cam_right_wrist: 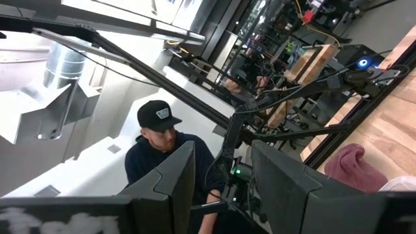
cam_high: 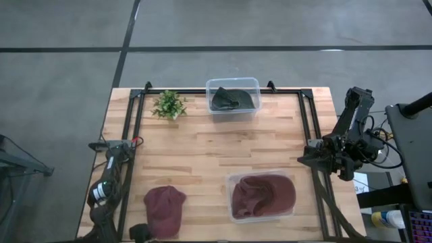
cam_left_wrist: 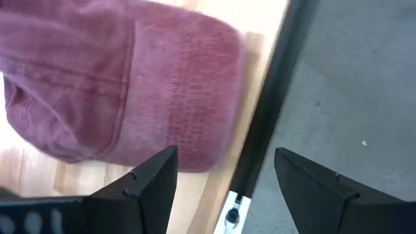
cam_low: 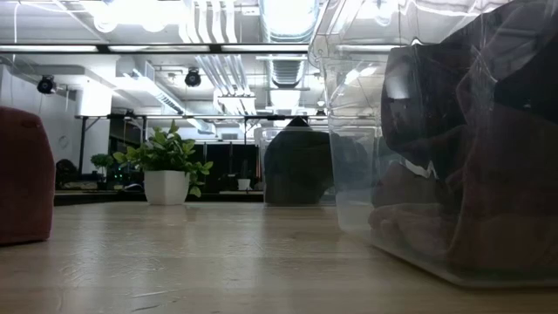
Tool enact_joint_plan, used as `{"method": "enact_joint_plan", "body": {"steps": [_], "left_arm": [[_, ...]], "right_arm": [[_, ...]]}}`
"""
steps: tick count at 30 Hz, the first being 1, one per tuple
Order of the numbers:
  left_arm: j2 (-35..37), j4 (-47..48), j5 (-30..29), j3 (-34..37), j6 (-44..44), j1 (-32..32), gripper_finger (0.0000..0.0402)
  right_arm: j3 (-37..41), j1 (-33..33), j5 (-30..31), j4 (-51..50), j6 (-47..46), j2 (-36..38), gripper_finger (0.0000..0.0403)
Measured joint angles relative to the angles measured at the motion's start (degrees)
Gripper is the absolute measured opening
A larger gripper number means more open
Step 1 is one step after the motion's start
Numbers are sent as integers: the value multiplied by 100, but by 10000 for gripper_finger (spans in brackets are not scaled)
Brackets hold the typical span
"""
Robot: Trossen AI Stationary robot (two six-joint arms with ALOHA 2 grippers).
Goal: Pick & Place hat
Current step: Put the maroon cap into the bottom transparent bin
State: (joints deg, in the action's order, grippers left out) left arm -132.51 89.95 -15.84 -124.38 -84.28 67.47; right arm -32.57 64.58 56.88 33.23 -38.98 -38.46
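A maroon hat (cam_high: 164,210) lies on the wooden table near its front left corner, brim (cam_left_wrist: 195,110) flat on the wood; the low view shows it at the left (cam_low: 22,174). My left gripper (cam_left_wrist: 224,175) hangs open just beside the hat's near edge, over the table's front edge (cam_high: 138,231), pointing steeply down, nothing between its fingers. My right gripper (cam_right_wrist: 221,188) waits open at the table's right side (cam_high: 307,157), raised and empty.
A clear bin (cam_high: 262,196) holding maroon hats stands right of the loose hat. A second clear bin (cam_high: 233,96) with a dark green hat and a small potted plant (cam_high: 169,104) stand at the far edge. Black rails (cam_high: 128,155) run along the table's sides. A person (cam_right_wrist: 162,149) sits beyond the table.
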Motion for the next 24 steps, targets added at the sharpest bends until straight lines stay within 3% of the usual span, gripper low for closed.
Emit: {"method": "enact_joint_plan", "body": {"steps": [9,18,24], "left_arm": [[0,-101,7,370,-92,26,248],[-8,-213,-513,408,-82,15,248],[-22,-464,-593,804,47,17,248]], "right_arm": [[0,1,0,0,0,0,146],[0,2,0,0,0,0,146],[-1,1,0,0,0,0,146]]}}
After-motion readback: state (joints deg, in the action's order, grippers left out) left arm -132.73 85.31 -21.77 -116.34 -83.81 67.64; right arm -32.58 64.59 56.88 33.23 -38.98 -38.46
